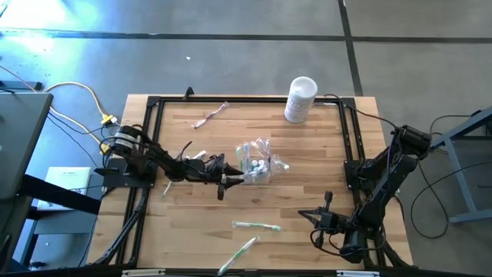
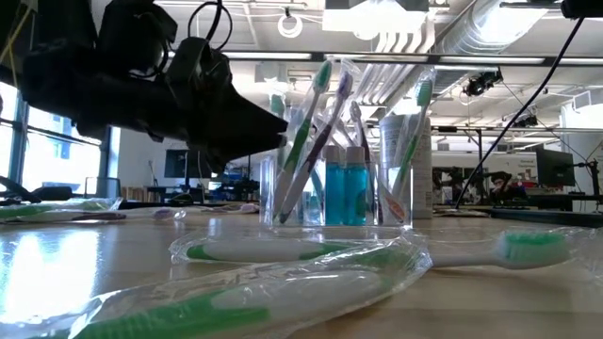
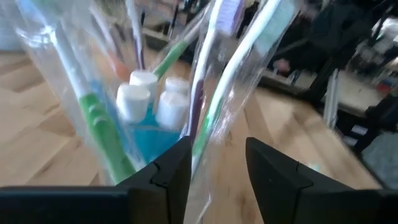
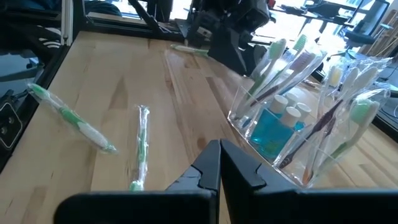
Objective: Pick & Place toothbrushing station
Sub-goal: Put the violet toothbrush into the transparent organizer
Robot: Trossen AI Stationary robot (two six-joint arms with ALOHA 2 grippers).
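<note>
**Mia:** Where is the clear cup (image 1: 258,163)?

**Ben:** It stands upright near the middle of the wooden table (image 1: 200,146). It is full of toothbrushes (image 2: 311,132) in clear wrappers. They lean out in all directions. Little blue tubes (image 4: 272,127) with white caps stand inside it too.

**Mia:** What is the left gripper (image 1: 231,180) doing?

**Ben:** It is right beside the cup, on the left arm's side. Its two dark fingers (image 3: 171,168) are partly apart. A wrapped toothbrush with a green and white handle (image 3: 227,93) runs through the gap between them. I cannot tell if the fingers touch it. They do not look squeezed on it.

**Mia:** And the right gripper (image 1: 317,218)?

**Ben:** It is well away from the cup, high above the near right part of the table. Its fingers (image 4: 208,168) are pressed together. It has nothing in them.

**Mia:** Are there other toothbrushes on the table?

**Ben:** Yes. Two green and white ones lie flat near the front edge, one (image 1: 257,225) just behind the other (image 1: 238,254). A pink one (image 1: 211,114) lies far back, close to the black frame (image 1: 246,100). One more small one (image 1: 198,156) lies just behind the left arm.

**Mia:** What is the big white thing?

**Ben:** A white can (image 1: 300,98). It stands at the back of the table, away from the cup.
</note>
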